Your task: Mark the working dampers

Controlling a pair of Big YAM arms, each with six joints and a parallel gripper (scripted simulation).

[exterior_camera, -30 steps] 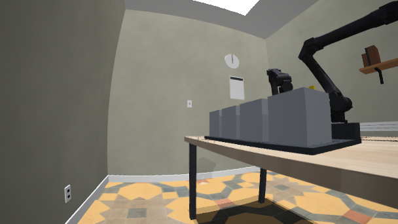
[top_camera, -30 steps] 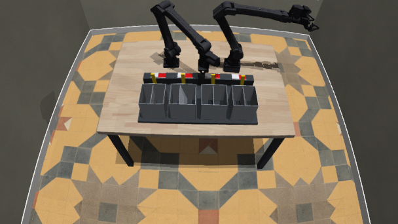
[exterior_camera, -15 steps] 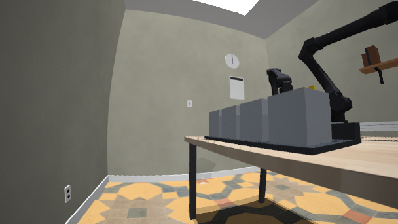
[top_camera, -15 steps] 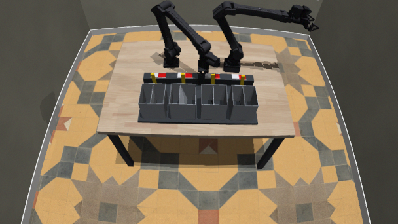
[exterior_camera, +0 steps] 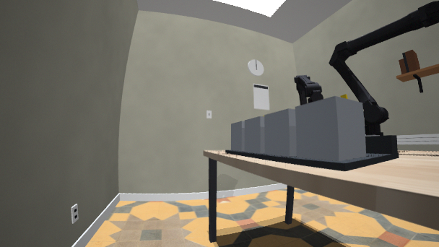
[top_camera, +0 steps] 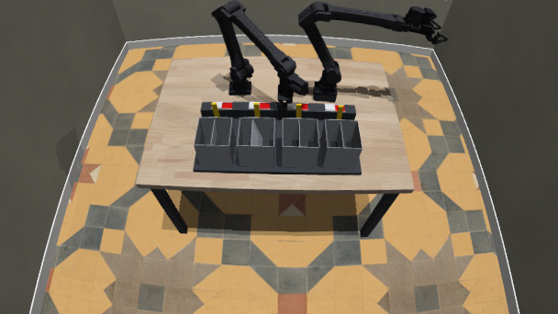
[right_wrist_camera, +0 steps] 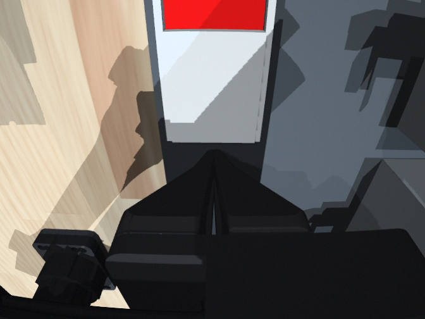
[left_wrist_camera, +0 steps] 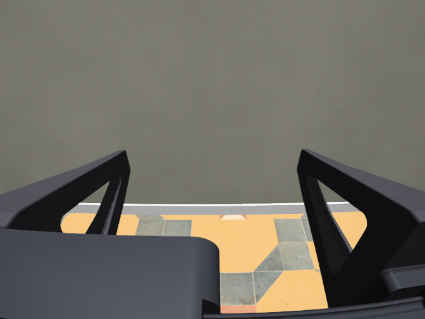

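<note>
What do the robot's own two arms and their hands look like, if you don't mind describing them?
Both arms are black, with long slim links and chunky rounded joints. The left hand has angular, tapering fingers with triangular cut-outs; the right hand has dark fingers narrowing to blunt tips. I see no coloured markings or sleeves.

no clear change visible in top or exterior view since earlier pictures.
</note>
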